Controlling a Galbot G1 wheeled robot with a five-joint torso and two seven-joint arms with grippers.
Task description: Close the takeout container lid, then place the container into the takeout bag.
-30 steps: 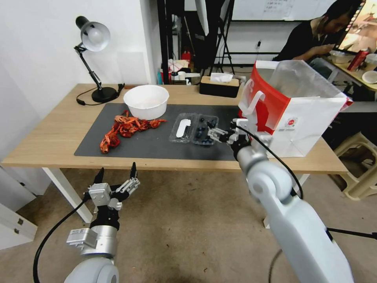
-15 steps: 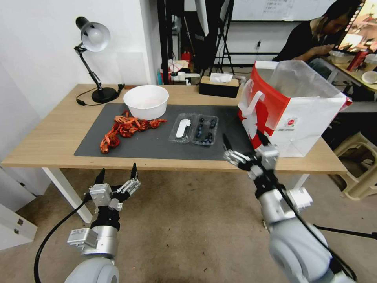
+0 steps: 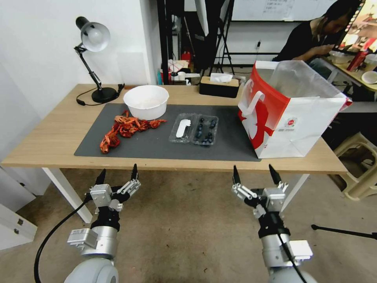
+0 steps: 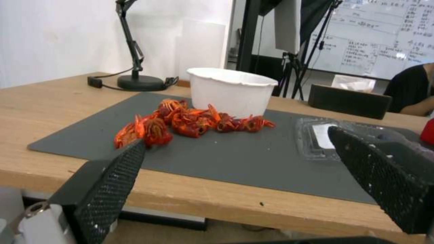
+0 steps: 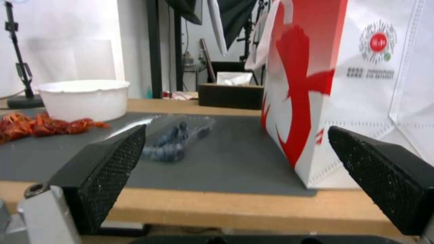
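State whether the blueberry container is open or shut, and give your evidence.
Open. The container lies spread flat on the mat, its lid folded out beside the blueberries, white label facing up.

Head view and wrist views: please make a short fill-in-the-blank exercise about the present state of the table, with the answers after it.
1. The takeout container lies with the lid ____ on the dark mat.
2. The takeout bag stands at the robot's ____ end of the table.
3. The left gripper and the right gripper are both ____, in front of the table's near edge.
4. The red crayfish lie beside the round white ____.

Answers: open; right; open; bowl
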